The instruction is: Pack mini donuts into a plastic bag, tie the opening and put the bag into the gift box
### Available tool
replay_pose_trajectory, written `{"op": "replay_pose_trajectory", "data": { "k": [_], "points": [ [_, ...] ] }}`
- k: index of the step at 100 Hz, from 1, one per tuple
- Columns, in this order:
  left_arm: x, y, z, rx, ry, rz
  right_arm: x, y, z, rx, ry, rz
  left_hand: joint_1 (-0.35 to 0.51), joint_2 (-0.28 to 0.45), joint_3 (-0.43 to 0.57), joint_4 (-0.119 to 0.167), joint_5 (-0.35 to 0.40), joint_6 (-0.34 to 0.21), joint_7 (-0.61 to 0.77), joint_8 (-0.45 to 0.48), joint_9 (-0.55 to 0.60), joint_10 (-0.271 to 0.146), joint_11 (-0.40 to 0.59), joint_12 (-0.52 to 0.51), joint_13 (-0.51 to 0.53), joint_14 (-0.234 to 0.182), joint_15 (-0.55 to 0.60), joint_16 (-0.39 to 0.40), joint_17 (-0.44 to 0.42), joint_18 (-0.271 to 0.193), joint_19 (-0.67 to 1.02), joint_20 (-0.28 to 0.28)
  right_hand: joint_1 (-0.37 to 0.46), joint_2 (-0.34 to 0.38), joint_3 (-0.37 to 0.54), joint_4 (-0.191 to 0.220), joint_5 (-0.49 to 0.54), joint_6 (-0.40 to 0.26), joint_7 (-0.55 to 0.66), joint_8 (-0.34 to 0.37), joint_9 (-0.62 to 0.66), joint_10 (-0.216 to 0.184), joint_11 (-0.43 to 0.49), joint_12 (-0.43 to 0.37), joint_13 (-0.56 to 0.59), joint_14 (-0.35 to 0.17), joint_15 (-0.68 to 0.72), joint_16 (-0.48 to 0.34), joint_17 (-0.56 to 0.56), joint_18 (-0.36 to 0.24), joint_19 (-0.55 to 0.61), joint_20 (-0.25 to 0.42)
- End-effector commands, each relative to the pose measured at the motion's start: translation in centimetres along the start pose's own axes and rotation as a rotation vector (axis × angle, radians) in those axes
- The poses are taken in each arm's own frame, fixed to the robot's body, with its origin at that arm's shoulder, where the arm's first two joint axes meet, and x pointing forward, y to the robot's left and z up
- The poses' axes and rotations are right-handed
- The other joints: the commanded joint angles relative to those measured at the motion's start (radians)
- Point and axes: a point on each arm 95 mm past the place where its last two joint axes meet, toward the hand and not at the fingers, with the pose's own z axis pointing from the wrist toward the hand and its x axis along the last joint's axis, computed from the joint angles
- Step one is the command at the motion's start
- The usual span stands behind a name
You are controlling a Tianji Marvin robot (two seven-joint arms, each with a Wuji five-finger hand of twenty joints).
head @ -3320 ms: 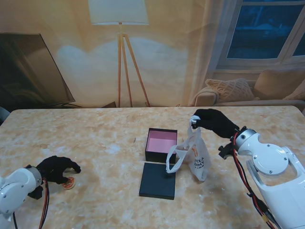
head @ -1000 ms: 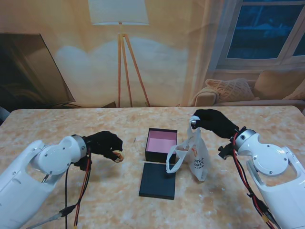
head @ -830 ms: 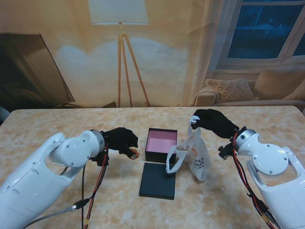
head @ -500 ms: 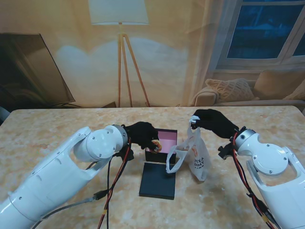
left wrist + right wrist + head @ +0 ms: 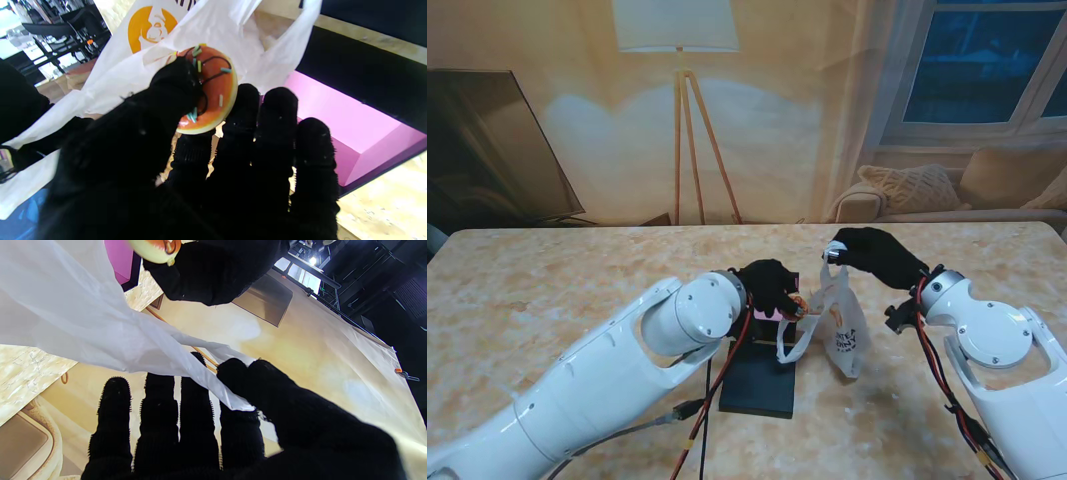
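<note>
Left hand (image 5: 772, 286): clenched on a donut (image 5: 209, 90), carried in from the far left to the bag's mouth.
Right hand (image 5: 874, 255): pinching the bag (image 5: 839, 325) handle, unmoved.
Box (image 5: 767, 312): beneath the left hand.
Meaning: drop comes next.

The left hand (image 5: 770, 287) is pinching a mini donut (image 5: 797, 303) in its fingers (image 5: 789, 308), holding it right at the mouth of the white plastic bag (image 5: 835, 330) and over the pink-lined gift box (image 5: 768, 312). The right hand (image 5: 872, 255) is gripping the bag's top handle, keeping it hanging upright above the desk (image 5: 577, 290). The black lid (image 5: 758, 385) is lying flat, nearer to me than the box.
</note>
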Motion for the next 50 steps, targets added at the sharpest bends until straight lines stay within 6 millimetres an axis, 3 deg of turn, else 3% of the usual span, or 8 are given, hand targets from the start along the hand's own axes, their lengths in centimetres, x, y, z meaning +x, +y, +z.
{"op": "replay_pose_trajectory", "data": {
  "k": [1, 31, 50],
  "points": [
    [1.4, 0.4, 0.2, -0.020, 0.014, -0.009, 0.0, -0.5, 0.0, 0.018, 0.010, 0.008, 0.031, -0.002, 0.044, -0.015, 0.030, -0.028, 0.027, -0.014, -0.017, -0.002, 0.000, 0.001, -0.022, -0.001, -0.006, -0.011, -0.015, -0.005, -0.004, -0.016, 0.090, 0.078, 0.065, 0.079, -0.005, -0.100, 0.030, 0.001, -0.033, 0.010, -0.024, -0.024, -0.022, 0.000, -0.023, -0.028, -0.010, -0.032, -0.004, -0.004],
    [2.7, 1.1, 1.6, 0.026, -0.034, -0.036, 0.0, -0.4, -0.1, 0.021, 0.028, 0.005, 0.023, 0.005, 0.029, -0.015, 0.026, -0.068, 0.043, -0.053, -0.094, -0.035, 0.037, 0.044, -0.087, -0.025, 0.011, 0.023, -0.069, -0.033, -0.008, -0.022, 0.080, 0.064, 0.078, 0.074, 0.006, -0.118, 0.019, -0.007, -0.068, 0.041, -0.113, -0.100, -0.062, 0.013, -0.090, -0.073, -0.037, -0.016, -0.019, -0.010],
    [3.0, 1.4, 2.0, 0.016, -0.029, -0.031, 0.0, -0.4, -0.2, 0.023, 0.035, -0.007, 0.011, 0.002, 0.022, -0.016, 0.033, -0.082, 0.051, -0.076, -0.185, -0.050, 0.092, 0.137, -0.156, -0.037, 0.053, 0.106, -0.124, -0.044, -0.011, 0.000, 0.071, 0.059, 0.087, 0.072, 0.012, -0.128, 0.013, -0.010, -0.100, 0.070, -0.151, -0.127, -0.093, 0.038, -0.108, -0.082, -0.056, 0.008, -0.020, -0.011]
  ]
}}
